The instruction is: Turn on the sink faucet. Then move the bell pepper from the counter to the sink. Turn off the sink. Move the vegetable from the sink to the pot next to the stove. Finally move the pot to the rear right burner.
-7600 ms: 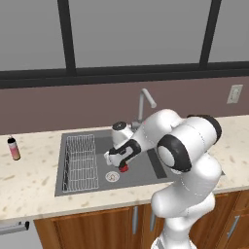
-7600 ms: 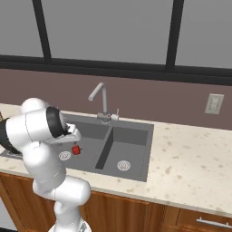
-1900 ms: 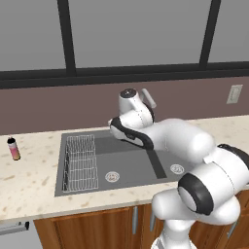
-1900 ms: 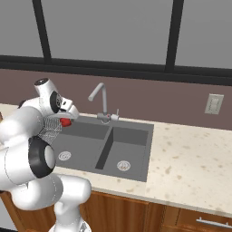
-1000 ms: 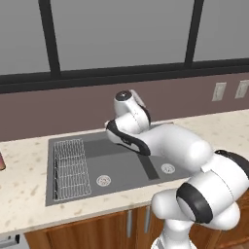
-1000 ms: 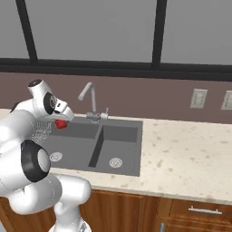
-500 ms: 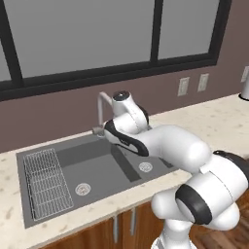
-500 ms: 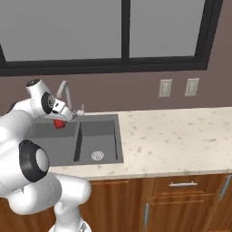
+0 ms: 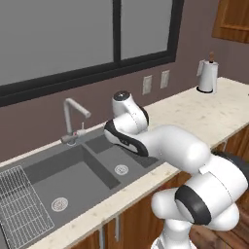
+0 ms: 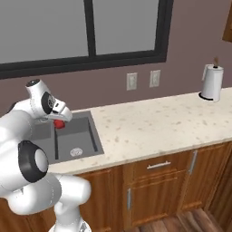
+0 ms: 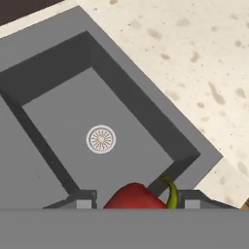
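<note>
Aloft, our jaws pinched the bell pepper (image 11: 135, 196) between them, its green stem curling at three o'clock, as the gripper (image 10: 59, 121) hung above the sink (image 11: 58, 82), the drain (image 11: 101, 139) at eleven o'clock of the pepper. We judged the vegetable light, firm and glossy enough to slip, best held across its broad body. The counter (image 10: 154, 118) stretched toward three o'clock.

Jaws clamped, arm folded back
</note>
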Available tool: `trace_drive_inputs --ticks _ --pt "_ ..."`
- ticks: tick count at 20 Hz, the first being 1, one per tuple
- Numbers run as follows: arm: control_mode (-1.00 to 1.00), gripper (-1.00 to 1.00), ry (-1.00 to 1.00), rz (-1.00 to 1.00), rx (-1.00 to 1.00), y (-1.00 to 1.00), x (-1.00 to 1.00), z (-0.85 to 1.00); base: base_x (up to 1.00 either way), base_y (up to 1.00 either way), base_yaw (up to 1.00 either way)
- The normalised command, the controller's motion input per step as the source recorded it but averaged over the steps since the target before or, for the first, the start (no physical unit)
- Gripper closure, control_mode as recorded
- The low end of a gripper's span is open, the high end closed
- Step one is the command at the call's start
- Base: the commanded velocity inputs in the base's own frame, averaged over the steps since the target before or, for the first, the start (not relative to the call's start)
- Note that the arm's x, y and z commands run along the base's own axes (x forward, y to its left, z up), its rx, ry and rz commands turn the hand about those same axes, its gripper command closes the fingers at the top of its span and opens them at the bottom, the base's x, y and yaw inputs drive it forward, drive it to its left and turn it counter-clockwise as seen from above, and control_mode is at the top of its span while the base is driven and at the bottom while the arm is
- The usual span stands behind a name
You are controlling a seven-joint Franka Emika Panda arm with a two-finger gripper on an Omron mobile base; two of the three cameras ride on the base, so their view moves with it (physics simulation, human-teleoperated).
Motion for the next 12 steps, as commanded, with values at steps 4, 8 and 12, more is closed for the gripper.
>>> trace_drive_inputs --ticks 4,8,12 --pt "1.0 1.0 0.0 0.0 0.0 0.0 0.0 0.0 0.0 -0.21 -0.45" --pt "1.0 1.0 0.0 0.0 0.0 0.0 0.0 0.0 0.0 -0.2 -0.45" --pt "1.0 1.0 0.0 0.0 0.0 0.0 0.0 0.0 0.0 -0.21 -0.47"
